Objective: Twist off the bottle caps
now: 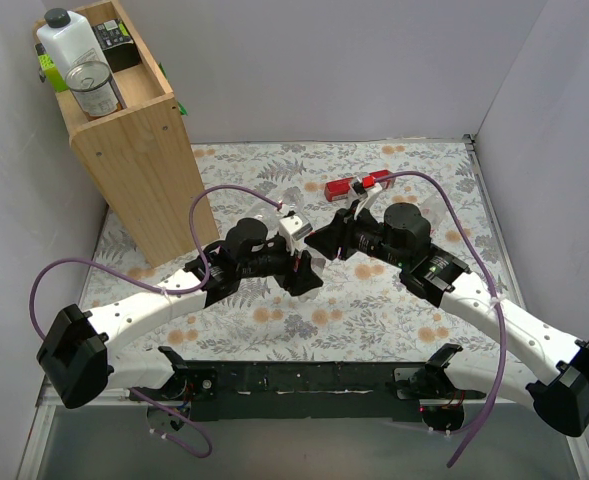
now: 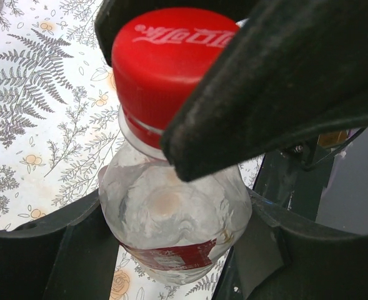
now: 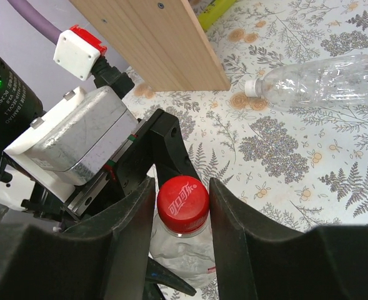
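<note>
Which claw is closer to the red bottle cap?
Right. The right gripper has a finger on each side of the red cap; the left gripper grips the bottle around its body, below the cap.

Counter point(image 1: 374, 305) covered in fern-and-flower patterned cloth, tall open-topped wooden box point(image 1: 144, 170) standing upright at 10 o'clock, clear bottle point(image 3: 324, 78) lying on its side, 2 o'clock in the right wrist view

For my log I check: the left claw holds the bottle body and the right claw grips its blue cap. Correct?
The cap is red, not blue; the right wrist view shows it. The rest holds: left claw on the bottle, right claw on the cap.
</note>
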Action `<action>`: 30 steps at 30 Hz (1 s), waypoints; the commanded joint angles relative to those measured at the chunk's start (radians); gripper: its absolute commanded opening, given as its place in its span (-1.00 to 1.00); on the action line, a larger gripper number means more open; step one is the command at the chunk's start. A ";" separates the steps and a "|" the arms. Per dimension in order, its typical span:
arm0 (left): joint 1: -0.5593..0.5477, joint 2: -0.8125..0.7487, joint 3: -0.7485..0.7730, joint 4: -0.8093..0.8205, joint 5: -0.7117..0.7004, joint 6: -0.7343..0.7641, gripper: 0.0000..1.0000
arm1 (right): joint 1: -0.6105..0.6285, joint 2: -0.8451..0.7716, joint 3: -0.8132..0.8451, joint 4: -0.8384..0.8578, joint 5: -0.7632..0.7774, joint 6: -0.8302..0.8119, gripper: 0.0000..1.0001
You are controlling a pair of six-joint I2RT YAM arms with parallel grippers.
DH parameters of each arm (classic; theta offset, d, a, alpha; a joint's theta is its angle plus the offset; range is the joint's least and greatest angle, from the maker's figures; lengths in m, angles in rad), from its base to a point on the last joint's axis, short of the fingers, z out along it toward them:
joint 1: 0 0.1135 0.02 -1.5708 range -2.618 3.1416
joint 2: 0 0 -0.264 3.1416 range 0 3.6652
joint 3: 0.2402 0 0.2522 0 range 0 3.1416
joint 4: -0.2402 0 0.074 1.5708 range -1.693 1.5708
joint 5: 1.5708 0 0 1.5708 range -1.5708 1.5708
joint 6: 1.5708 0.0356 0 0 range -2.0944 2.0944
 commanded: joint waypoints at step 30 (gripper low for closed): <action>0.035 -0.028 -0.016 0.258 0.803 -0.062 -0.65 | -0.060 -0.044 0.060 0.129 -0.641 -0.171 -0.92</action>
